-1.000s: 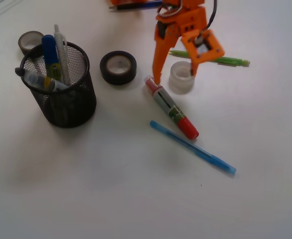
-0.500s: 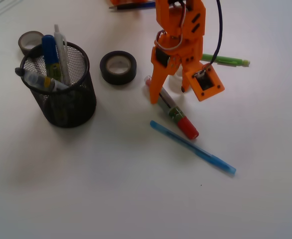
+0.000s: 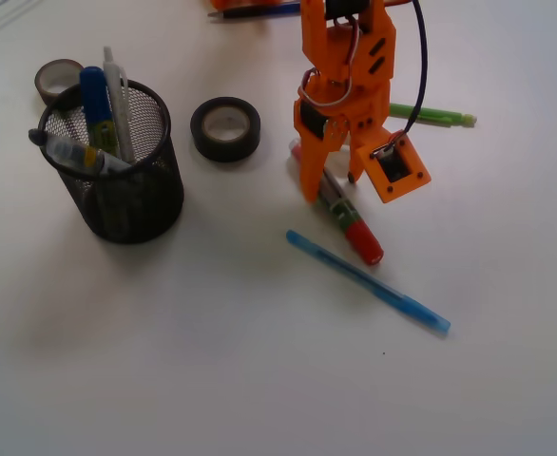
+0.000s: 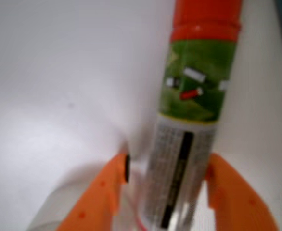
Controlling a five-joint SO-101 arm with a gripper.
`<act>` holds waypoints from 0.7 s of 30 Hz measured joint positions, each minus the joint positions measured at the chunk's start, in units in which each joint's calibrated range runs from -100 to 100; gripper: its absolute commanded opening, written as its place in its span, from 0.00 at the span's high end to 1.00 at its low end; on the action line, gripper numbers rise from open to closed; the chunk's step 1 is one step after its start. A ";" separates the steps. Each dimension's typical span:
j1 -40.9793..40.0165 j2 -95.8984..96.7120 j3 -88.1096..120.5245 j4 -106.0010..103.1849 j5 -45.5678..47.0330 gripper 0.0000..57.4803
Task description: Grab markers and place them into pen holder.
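Observation:
The red-capped marker lies diagonally on the white table, cap toward the front right. My orange gripper stands straight over its barrel, open, with one finger on each side. In the wrist view the marker runs up between the jaws of the gripper; the right jaw is against the barrel and a gap shows on the left. The black mesh pen holder stands at the left. A blue-capped marker and a black-capped marker stick out of it.
A thin blue pen lies just in front of the red marker. A green pencil lies behind the gripper on the right. A black tape roll sits between gripper and holder, and another roll lies behind the holder.
My gripper has come forward and down from above the clear roll until it straddles the red marker. The marker has shifted slightly to the right.

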 measured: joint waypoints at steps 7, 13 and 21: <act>0.07 0.09 -0.27 0.00 0.73 0.99; 0.07 -0.17 -6.38 0.17 3.61 0.99; 4.14 -16.20 -23.27 8.38 5.52 0.99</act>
